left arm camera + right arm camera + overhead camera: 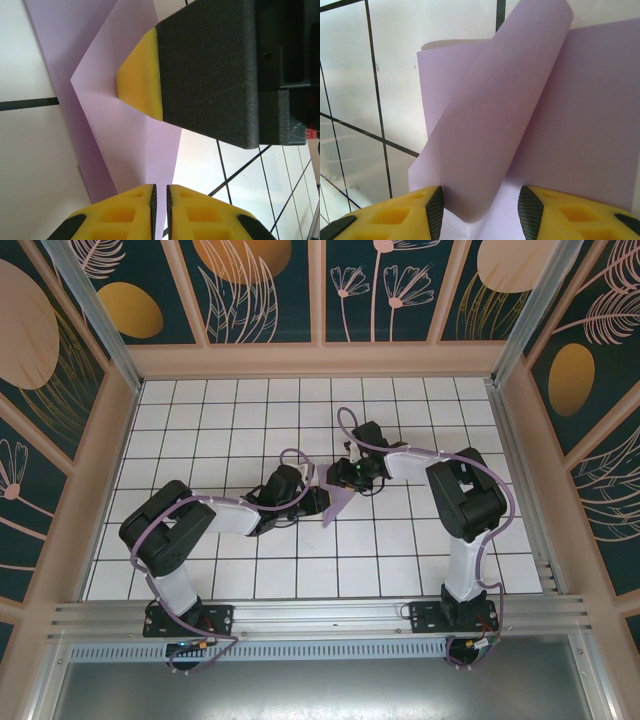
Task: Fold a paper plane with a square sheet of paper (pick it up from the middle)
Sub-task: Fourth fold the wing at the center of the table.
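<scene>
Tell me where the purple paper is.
In the top view the purple paper stands near the middle of the table, between the grippers: the left gripper is slightly open over its edge, and a curled flap sits in the open right gripper.

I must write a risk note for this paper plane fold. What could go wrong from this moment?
1. The flap curls loosely between the open fingers of the right hand, with no crease yet; it may spring back or crease crooked.
2. The left hand is not holding the sheet of paper; a push from the right hand could shift it or tear it.
</scene>
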Controlling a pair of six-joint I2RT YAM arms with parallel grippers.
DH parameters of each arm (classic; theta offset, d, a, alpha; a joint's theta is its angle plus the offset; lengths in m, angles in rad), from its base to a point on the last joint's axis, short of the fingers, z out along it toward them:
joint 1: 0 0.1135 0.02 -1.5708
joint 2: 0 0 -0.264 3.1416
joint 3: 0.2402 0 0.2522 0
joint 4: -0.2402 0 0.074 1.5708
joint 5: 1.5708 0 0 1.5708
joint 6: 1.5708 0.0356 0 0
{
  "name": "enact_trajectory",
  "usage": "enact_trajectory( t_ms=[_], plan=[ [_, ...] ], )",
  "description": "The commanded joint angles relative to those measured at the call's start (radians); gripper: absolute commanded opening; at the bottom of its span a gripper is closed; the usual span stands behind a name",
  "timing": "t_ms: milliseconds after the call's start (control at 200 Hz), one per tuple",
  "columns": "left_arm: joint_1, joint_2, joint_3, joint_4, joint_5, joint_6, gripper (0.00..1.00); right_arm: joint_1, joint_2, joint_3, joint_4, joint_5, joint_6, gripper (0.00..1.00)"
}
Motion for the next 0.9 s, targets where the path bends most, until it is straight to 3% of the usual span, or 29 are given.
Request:
enact_trajectory(
  t_ms=[0, 896],
  plan=[
    [0.003, 0.022, 0.022, 0.01, 0.02, -0.012, 0.17, 0.021, 0.128, -0.048, -0.084, 0.128, -0.036, 0.5],
    [0.002, 0.073, 0.038, -0.048, -0.01, -0.017, 0.14, 0.029, 0.14, -0.044, -0.093, 0.129, -0.033, 0.5]
  ],
)
